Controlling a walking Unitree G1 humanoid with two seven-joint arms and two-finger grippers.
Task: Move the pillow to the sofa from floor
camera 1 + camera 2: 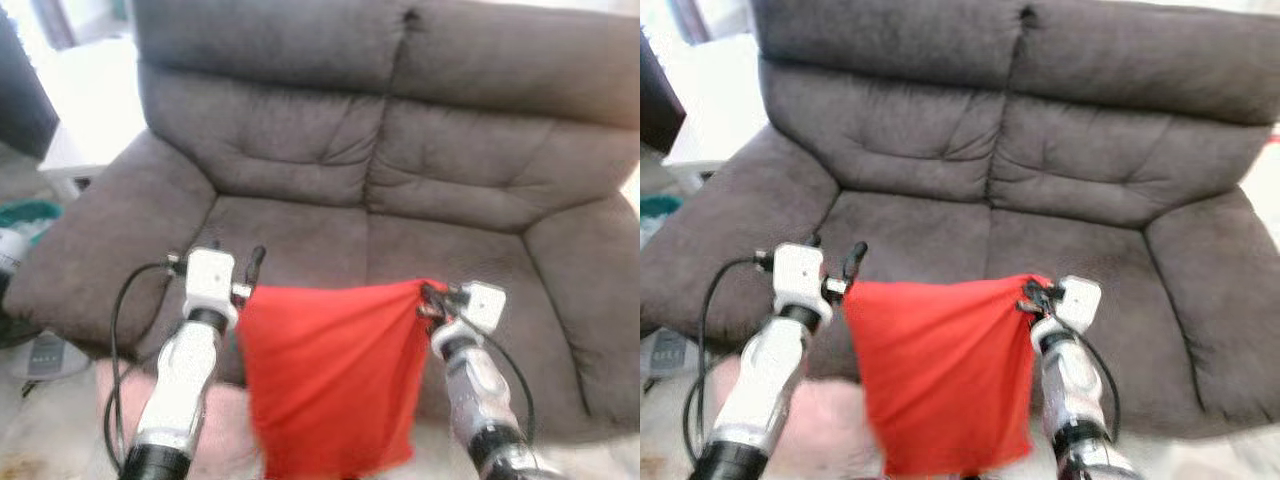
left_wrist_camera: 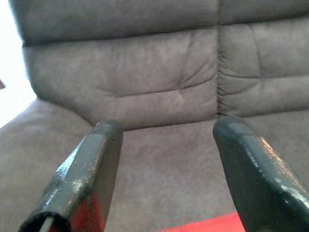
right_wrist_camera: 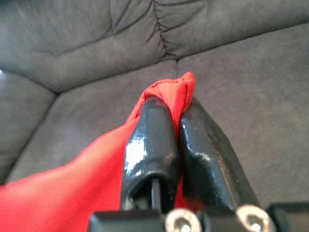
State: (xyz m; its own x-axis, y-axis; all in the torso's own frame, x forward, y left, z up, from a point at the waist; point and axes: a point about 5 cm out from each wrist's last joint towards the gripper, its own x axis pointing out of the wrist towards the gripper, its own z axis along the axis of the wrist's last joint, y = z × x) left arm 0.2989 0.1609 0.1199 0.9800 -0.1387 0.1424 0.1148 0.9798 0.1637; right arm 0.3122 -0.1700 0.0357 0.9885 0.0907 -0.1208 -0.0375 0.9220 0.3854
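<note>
Pillow point(image 1: 330, 385): lifted, hanging before the sofa point(image 1: 400, 190); right gripper point(image 3: 176, 108) clenched on its corner; left gripper point(image 2: 166, 145) spread, I judged it released; placing remained.

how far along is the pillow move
Done: the red pillow is off the floor, hanging in front of the sofa. In hand: the right tool is shut on one top corner, and the left tool sits at the other corner with its fingers spread open, so the right alone clearly grips it. Left: carry it over the seat and let go.
</note>
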